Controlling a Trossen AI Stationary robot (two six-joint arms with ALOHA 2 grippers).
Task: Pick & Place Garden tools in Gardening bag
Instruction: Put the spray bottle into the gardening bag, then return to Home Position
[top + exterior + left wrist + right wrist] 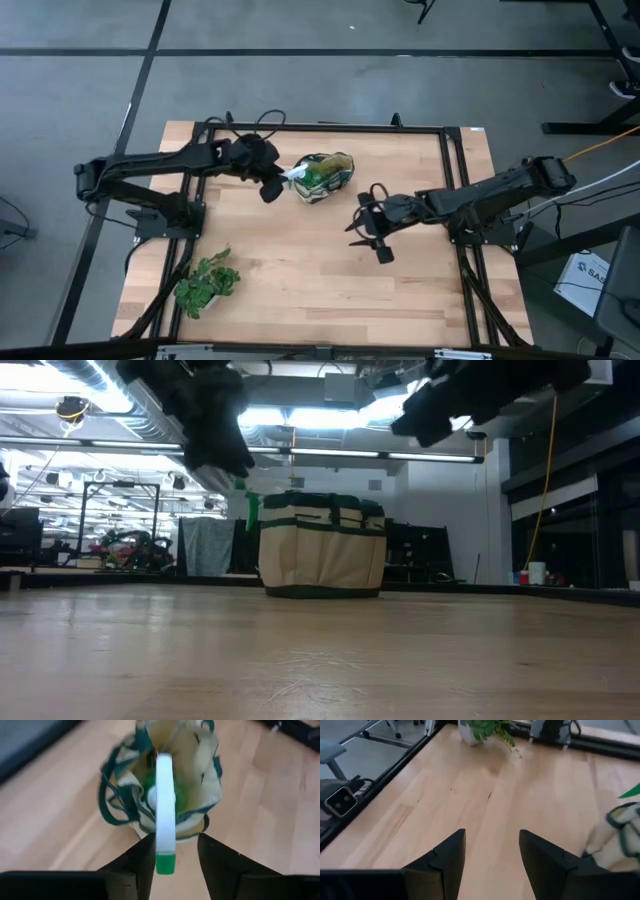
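Note:
The gardening bag (323,177), cream with dark green trim, stands upright on the table's far middle; it also shows in the low view (322,550) and the left wrist view (120,795). The green spray bottle (165,810) sits in the bag's open mouth. Its white head and green nozzle tip (165,862) stick out toward my left gripper (275,184). That gripper is open at the bag's left side, a finger on either side of the head. My right gripper (372,232) is open and empty, right of the bag. The other tools are not in view. My left gripper is open around the spray bottle's white head (160,835). One finger (142,857) stands right against the head's side; I cannot tell whether it touches. The other finger (215,857) is clearly apart from it. The bottle's green body is down inside the bag.
A leafy green plant (207,285) in a white pot stands at the table's near left corner; it also shows in the right wrist view (487,730). Bare wood lies between the bag and the table's near edge (320,330). A black frame rims the table.

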